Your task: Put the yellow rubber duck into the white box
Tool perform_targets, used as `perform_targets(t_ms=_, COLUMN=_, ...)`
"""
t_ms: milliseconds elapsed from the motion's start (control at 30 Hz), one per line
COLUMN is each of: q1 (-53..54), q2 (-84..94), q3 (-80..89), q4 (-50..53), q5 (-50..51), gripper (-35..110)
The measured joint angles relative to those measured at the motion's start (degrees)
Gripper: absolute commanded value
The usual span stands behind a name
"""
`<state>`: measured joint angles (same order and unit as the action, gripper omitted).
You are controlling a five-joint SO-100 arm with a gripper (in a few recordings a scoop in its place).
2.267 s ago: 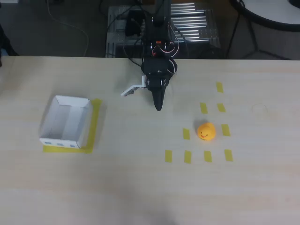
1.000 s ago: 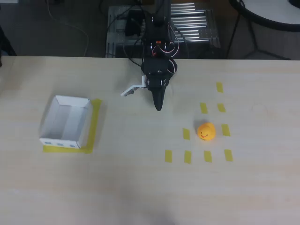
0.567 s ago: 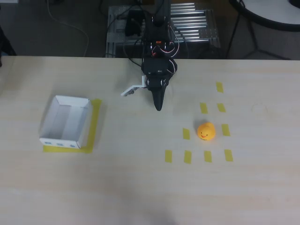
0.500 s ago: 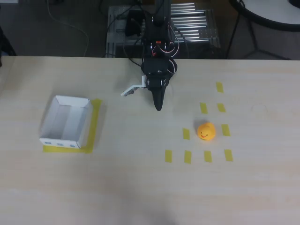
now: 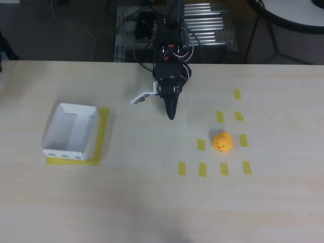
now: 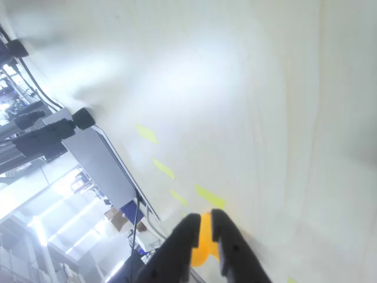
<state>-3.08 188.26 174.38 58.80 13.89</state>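
- The white box point(image 5: 71, 132) sits at the left of the pale wooden table point(image 5: 152, 202) in the overhead view, resting on a yellow tape rectangle point(image 5: 103, 132) that shows along the box's right and lower edges.
- The box is open at the top and its white floor is bare; small bluish marks run along its lower outer wall.
- Well to the right of the box, and higher in the overhead view, the black arm point(image 5: 171, 61) reaches in from the table's far edge, with a small white part point(image 5: 143, 96) sticking out on the side toward the box.
- The gripper point(image 5: 171, 113) points down the overhead picture, its tip a little lower in the picture than the box's top wall. In the wrist view its two dark fingers point(image 6: 182, 244) stand close together with a slim gap between them, nothing clamped.
- Farther right again from the box, well apart from the gripper tip, the yellow rubber duck point(image 5: 222, 142) stands on the table, its red-orange face mark toward the lower edge.
- Short yellow tape strips point(image 5: 201, 169) ring the duck; it lies between them.
- In the wrist view the duck point(image 6: 205, 236) appears as an orange shape beyond the finger gap, with tape strips point(image 6: 209, 196) just past it.
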Motion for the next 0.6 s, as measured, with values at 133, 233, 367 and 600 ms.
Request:
perform_targets(t_ms=133, q1=-0.09, q2=0.0, q3=0.0, q4=-0.88, q5=-0.79, gripper=0)
perform_targets(t_ms=233, q1=-0.53, q2=0.0, q3=-0.53, q4=-1.23, q5=-4.04, gripper=0)
perform_targets(t_ms=367, q1=-0.97, q2=-2.55, q3=-6.15, q4=-1.23, q5=-7.56, gripper=0)
perform_targets(t_ms=600, q1=-5.89, q2=-30.94, q3=-38.23, q4=6.33, q5=-10.37, gripper=0)
